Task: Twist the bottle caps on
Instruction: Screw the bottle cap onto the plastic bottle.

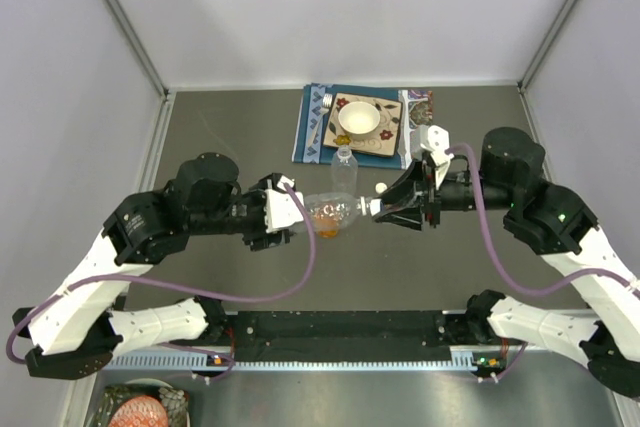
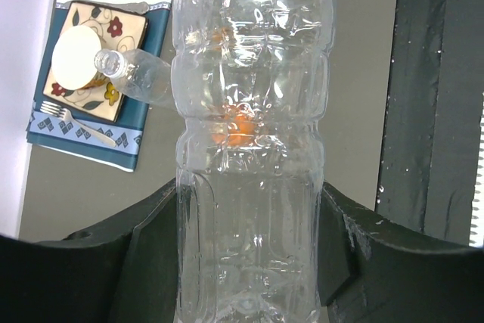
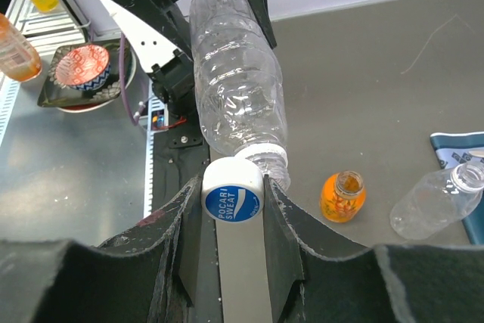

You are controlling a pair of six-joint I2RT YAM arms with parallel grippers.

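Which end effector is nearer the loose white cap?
Right. The right end effector, holding a blue-labelled cap, is beside the white cap; the left end effector grips the bottle farther left.

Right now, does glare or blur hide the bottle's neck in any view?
Right wrist: the print on the cap and the neck threads are sharp, with no glare. Left wrist: the bottle throws bright glints and warps what lies behind it; its neck is out of frame. Top: even light, soft shadows, neck too small to judge.
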